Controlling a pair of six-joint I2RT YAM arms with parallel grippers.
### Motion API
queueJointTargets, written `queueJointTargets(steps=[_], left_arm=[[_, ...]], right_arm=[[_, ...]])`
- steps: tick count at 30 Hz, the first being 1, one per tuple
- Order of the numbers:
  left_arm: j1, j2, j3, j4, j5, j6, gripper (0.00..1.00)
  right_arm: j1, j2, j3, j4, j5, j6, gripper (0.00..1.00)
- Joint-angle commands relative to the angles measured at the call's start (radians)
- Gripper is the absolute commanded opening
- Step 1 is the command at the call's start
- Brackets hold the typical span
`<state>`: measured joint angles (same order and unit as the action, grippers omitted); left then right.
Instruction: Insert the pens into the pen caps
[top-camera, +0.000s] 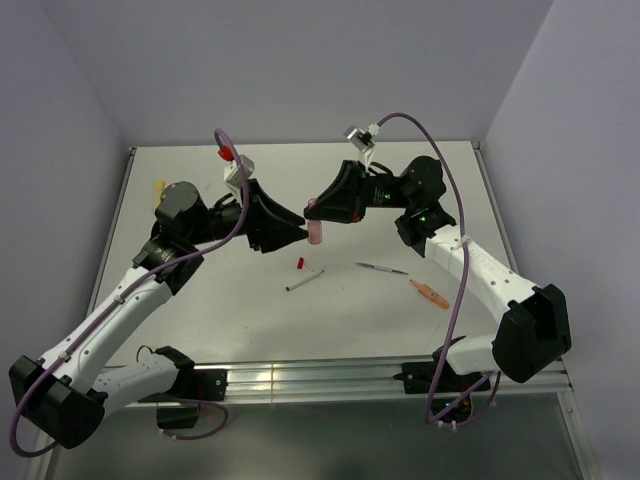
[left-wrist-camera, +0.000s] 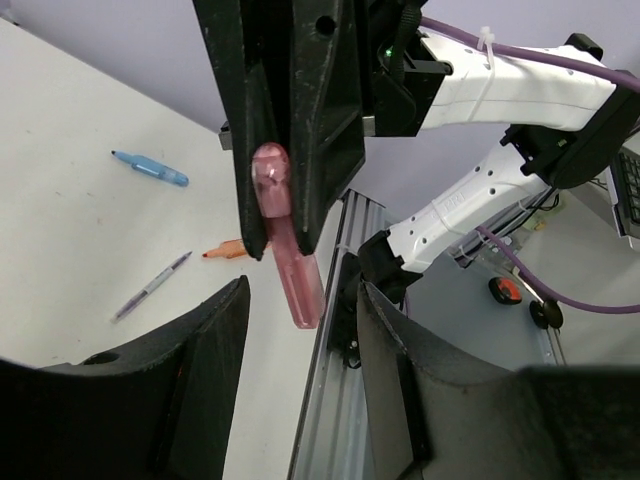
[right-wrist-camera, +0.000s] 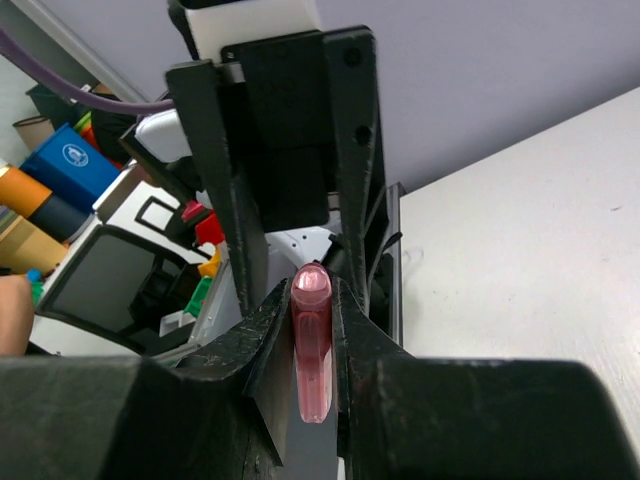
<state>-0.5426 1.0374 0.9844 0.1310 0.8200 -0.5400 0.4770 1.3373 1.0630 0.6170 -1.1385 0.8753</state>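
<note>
Pink pen (right-wrist-camera: 312, 345) pinched upright in right gripper (top-camera: 319, 211), clear of table (top-camera: 250, 320). Left gripper (top-camera: 296, 235) jaws spread, just beside pen. Red cap (top-camera: 300, 263) on table below.

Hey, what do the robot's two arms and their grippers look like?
The left arm and right arm have glossy white links with bulky black joint housings. Each ends in a matte black gripper with broad, tapering fingers: the left gripper and the right gripper. A purple cable loops along each arm, fastened with white ties. A small green light glows near the right wrist.
</note>
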Motion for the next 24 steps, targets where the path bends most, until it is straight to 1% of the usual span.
queueJointTargets(steps=[1, 5, 11, 14, 15, 17, 18, 20, 22, 23, 24], left_arm=[[0.001, 0.013, -0.006, 0.116, 0.025, -0.067, 0.52], [-0.005, 0.042, -0.009, 0.191, 0.019, -0.132, 0.51], [-0.011, 0.059, -0.026, 0.286, 0.007, -0.219, 0.47], [-0.013, 0.065, -0.044, 0.318, 0.01, -0.261, 0.42], [-0.014, 0.067, -0.058, 0.347, 0.004, -0.282, 0.37], [-0.014, 0.073, -0.061, 0.352, -0.005, -0.29, 0.3], [-0.014, 0.072, -0.061, 0.343, -0.012, -0.284, 0.24], [-0.014, 0.073, -0.056, 0.331, -0.015, -0.276, 0.17], [-0.014, 0.072, -0.053, 0.312, -0.021, -0.281, 0.03], [-0.013, 0.069, -0.055, 0.311, -0.022, -0.29, 0.0], [-0.004, 0.067, -0.058, 0.309, -0.024, -0.311, 0.0]], right_arm=[[0.003, -0.003, 0.017, 0.108, -0.001, 0.053, 0.0], [0.014, 0.005, 0.014, 0.128, 0.005, 0.068, 0.0], [0.018, 0.01, 0.012, 0.147, 0.019, 0.068, 0.0], [0.018, 0.016, 0.011, 0.151, 0.028, 0.068, 0.0], [0.018, 0.019, 0.012, 0.156, 0.031, 0.073, 0.0], [0.02, 0.029, 0.014, 0.168, 0.034, 0.088, 0.0], [0.02, 0.033, 0.017, 0.179, 0.033, 0.093, 0.0], [0.02, 0.034, 0.015, 0.185, 0.034, 0.097, 0.0], [0.02, 0.036, 0.014, 0.187, 0.033, 0.099, 0.0], [0.02, 0.039, 0.012, 0.184, 0.033, 0.1, 0.0], [0.02, 0.043, 0.021, 0.184, 0.025, 0.103, 0.01]])
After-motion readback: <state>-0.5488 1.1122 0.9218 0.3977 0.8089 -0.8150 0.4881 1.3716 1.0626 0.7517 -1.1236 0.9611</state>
